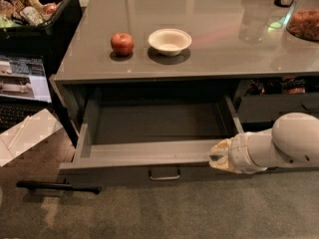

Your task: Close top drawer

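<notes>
The top drawer (114, 169) is a wide dark-grey drawer under the grey countertop (199, 59). It stands partly pulled out and its inside looks empty. Its small metal loop handle (164, 174) sits at the middle of the front. My gripper (218, 157), with cream fingertips on a white arm (294, 141), comes in from the right. It rests against the right end of the drawer's front edge, with the fingers a little apart and holding nothing.
A red apple (122, 44) and a white bowl (169, 41) sit on the countertop. A narrower drawer stack (274, 106) is on the right, behind my arm. A black bin of snacks (30, 9), a laptop (22, 83) and a dark bar on the floor (57, 186) are on the left.
</notes>
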`<state>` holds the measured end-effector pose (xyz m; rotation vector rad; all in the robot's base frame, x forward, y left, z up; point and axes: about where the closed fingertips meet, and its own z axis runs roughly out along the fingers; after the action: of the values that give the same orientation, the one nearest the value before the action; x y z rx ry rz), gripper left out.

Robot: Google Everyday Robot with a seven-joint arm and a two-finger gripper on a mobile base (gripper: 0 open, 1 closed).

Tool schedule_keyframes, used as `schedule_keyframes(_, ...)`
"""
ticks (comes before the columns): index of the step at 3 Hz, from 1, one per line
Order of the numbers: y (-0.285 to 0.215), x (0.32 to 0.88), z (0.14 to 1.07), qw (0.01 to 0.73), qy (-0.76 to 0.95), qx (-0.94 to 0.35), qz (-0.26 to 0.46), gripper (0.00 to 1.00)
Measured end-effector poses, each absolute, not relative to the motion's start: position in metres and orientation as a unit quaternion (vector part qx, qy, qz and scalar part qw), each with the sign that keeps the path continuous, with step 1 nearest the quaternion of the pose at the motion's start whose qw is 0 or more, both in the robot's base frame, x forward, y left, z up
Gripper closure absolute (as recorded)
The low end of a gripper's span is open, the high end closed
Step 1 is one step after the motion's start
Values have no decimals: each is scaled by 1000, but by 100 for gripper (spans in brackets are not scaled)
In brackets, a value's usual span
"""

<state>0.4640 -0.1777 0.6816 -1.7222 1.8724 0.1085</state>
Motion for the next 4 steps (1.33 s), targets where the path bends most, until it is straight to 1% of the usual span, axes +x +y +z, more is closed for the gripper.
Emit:
schedule_keyframes(1, -175, 485, 699, 322, 714, -621, 18, 100)
schedule_keyframes(2, -174, 508, 724, 354, 728, -587, -13, 100)
schedule_keyframes(3, -175, 517, 739, 360, 735, -575, -22, 100)
schedule_keyframes(4, -183, 502, 739, 345, 745, -571, -2, 100)
